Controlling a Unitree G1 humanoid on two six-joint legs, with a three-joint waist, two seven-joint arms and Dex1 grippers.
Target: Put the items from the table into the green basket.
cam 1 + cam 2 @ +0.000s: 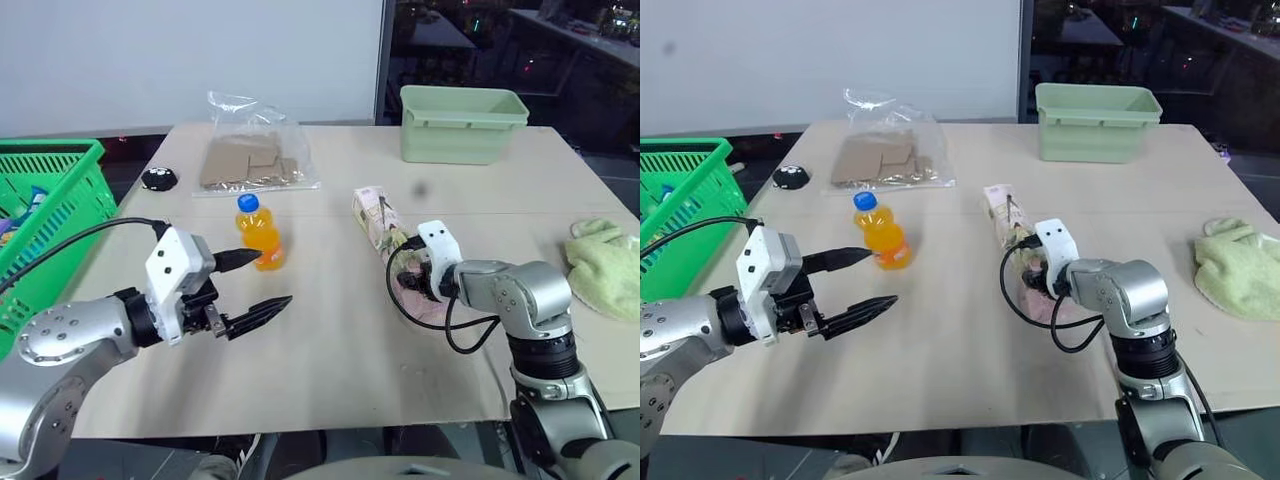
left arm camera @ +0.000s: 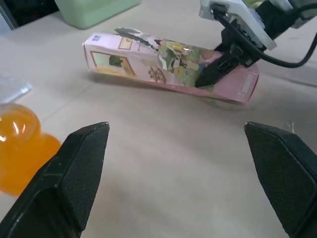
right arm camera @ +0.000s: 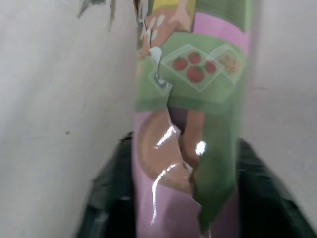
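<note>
— Nearest the camera, what do you make out?

— Both arms over the near edge of the surface [image 1: 330, 380]. On the left side the left hand [image 1: 258, 283] hangs above the wood with its two black fingers spread wide, nothing between them.

— And the other one?

— Its right hand [image 1: 412, 283] is clenched on the pink carton [image 1: 378, 222], the fingers pressing either side of the end closest to the near edge. That carton lies flat around the middle of the surface, its long axis running away towards the far edge, printed picture facing up.

— Where is the orange bottle?

— The orange bottle [image 1: 260, 233] stands upright with its blue cap on, left of the carton and apart from it, just beyond the left hand's fingertips; I cannot tell whether the upper fingertip touches it.

— The green basket?

— The green basket [image 1: 70, 190] sits past the left edge, lattice sides showing, with something coloured inside that I cannot identify.

— Anything else?

— A clear bag [image 1: 255, 155] of brown cardboard pieces near the far edge, a small black object [image 1: 158, 179] beside it towards the left edge, a pale mint tub [image 1: 460, 125] at the far right corner, and a yellow-green cloth [image 1: 605, 265] at the right edge.
</note>
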